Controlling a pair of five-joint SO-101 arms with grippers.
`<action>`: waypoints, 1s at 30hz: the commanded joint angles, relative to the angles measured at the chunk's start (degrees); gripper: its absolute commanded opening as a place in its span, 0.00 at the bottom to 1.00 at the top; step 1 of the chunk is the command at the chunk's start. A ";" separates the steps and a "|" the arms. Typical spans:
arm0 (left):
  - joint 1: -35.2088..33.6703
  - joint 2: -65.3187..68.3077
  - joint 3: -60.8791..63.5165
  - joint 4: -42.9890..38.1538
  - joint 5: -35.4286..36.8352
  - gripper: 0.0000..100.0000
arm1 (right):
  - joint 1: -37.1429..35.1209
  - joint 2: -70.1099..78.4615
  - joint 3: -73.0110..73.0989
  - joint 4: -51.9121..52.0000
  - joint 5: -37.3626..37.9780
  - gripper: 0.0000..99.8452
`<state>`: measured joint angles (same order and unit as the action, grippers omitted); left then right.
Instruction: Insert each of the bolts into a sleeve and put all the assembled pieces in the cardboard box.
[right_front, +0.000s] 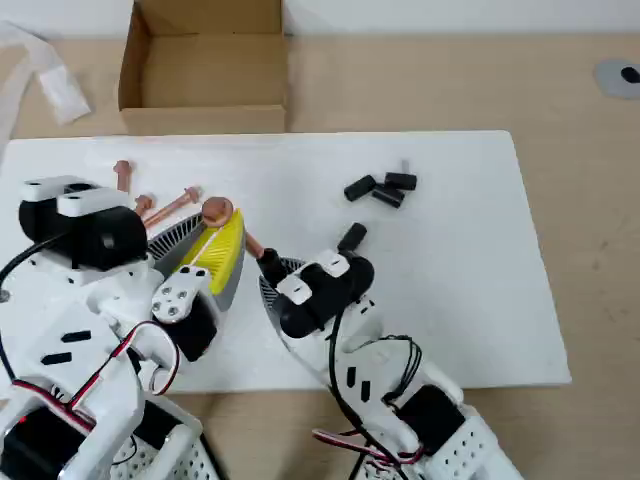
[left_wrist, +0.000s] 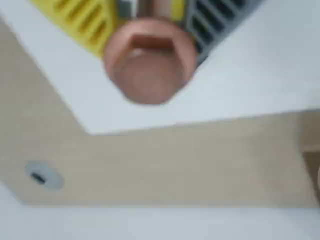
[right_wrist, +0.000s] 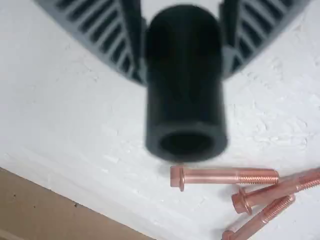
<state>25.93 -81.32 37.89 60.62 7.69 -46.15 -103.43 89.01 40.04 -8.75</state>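
Observation:
My left gripper (right_front: 215, 228), with one yellow and one grey finger, is shut on a copper bolt (right_front: 217, 211); the bolt's head (left_wrist: 150, 67) sticks out past the fingertips. Just right of it, my right gripper (right_front: 270, 268) is shut on a black sleeve (right_wrist: 185, 85), whose open end faces outward and looks empty. The held bolt's shank is just beyond that opening. Other bolts (right_front: 175, 205) lie at the mat's left. Three sleeves (right_front: 380, 187) sit in a cluster at upper centre, and another sleeve (right_front: 352, 237) lies beside my right arm.
The open cardboard box (right_front: 205, 65) stands on the wooden table beyond the white mat's (right_front: 470, 300) far left edge. A grey grommet (right_front: 620, 76) is set in the table at the far right. Crumpled white plastic (right_front: 45, 75) lies at the far left.

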 joint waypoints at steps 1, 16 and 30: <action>0.79 -0.13 -0.18 1.05 -0.79 0.01 | -0.57 -5.23 -0.57 -1.85 -0.35 0.01; 1.05 -0.13 2.81 0.79 1.85 0.01 | -0.57 -5.23 -2.15 -1.85 -0.26 0.01; 1.23 -0.13 2.99 1.14 2.02 0.01 | -0.57 -5.23 -2.24 -1.85 -0.35 0.01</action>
<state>26.11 -81.32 41.05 61.67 9.54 -46.15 -103.43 89.01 40.04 -8.75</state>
